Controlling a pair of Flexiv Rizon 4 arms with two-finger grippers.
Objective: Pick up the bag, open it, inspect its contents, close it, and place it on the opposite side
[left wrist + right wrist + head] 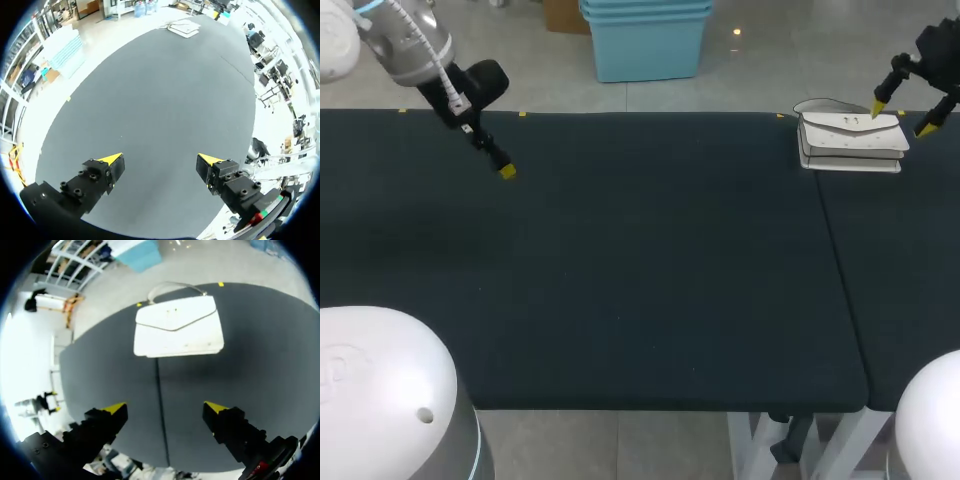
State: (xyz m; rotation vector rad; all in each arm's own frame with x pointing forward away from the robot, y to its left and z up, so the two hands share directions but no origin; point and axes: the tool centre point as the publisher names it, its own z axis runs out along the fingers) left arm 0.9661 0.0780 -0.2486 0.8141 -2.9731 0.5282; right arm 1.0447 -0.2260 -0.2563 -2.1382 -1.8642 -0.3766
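Bag (850, 145) is the prize, lying flat at the far right of the table (620, 270), close to the far edge and right where the seam (840, 270) between the two dark tabletops begins. In the right wrist view the bag (177, 327) lies just ahead of the fingers, with its closed side facing up.

It's white, smooth and boxy, and it looks lightly structured. I'd call it light, with walls stiff enough to hold their shape but able to give under a squeeze. That glossy skin could slide between hard tips.

The pointed flap (175, 315) is down. It looks like the way in for opening, and its point the place to lift.

The thin handle (175, 286) arches off the far side. That's my pick for the lift, a narrow loop a pincer can close around. Whether it stands clear of the cloth, I can't tell.

The right gripper (902, 118) hangs over the bag with its yellow tips spread wide, touching nothing. From its own wrist the right gripper (165, 407) shows only tabletop between the tips.

The left gripper (160, 160) is well apart at the far left, also spread and empty over bare tabletop. From there the bag (184, 28) is a small pale patch across the table.
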